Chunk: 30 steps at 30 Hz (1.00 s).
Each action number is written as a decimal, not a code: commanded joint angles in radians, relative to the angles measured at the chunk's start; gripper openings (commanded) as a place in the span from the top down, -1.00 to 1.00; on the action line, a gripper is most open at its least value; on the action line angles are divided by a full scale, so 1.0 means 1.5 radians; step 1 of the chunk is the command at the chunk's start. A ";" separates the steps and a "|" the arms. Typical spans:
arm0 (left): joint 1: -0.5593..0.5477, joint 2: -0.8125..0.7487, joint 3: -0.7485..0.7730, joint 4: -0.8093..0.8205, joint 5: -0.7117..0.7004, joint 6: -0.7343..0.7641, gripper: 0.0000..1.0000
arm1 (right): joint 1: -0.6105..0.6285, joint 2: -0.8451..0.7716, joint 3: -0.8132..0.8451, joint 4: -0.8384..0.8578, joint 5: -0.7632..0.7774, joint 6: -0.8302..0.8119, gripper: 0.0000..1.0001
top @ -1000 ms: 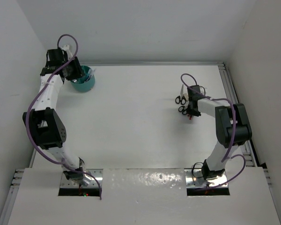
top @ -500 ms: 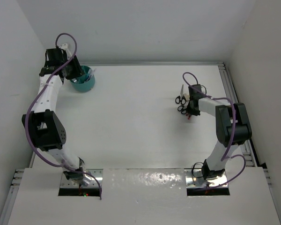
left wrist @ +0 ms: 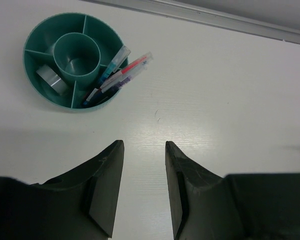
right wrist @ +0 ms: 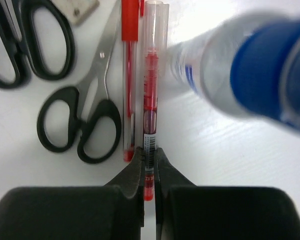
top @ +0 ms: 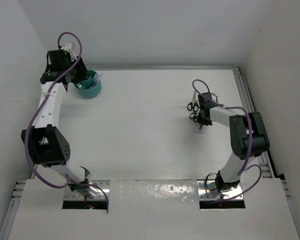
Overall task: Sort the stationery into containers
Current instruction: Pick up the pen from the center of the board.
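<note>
The round teal organiser (left wrist: 70, 102) sits at the upper left of the left wrist view; it shows in the top view (top: 93, 91) at the far left. It holds a clear tape ring (left wrist: 52, 80) and several pens (left wrist: 121, 74) leaning over its rim. My left gripper (left wrist: 144, 145) is open and empty, above the table, partly over the organiser's upper left in the top view (top: 79, 79). My right gripper (right wrist: 149, 152) is shut on the near end of a red pen (right wrist: 151, 85), at the right in the top view (top: 202, 120).
Beside the held pen lie a second red pen (right wrist: 129, 65), two black-handled scissors (right wrist: 85, 125) (right wrist: 32, 45), a beige block (right wrist: 81, 7) and a blue-capped white bottle (right wrist: 245, 70), close on the right. A metal rail (top: 242, 95) runs along the table's right edge.
My left gripper has drawn back and up, away from the organiser. My right gripper has shifted slightly left by the scissors.
</note>
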 commanded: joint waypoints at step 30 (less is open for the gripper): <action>-0.207 -0.045 -0.022 0.061 0.251 0.022 -0.15 | 0.219 -0.419 -0.152 0.177 -0.106 -0.098 1.00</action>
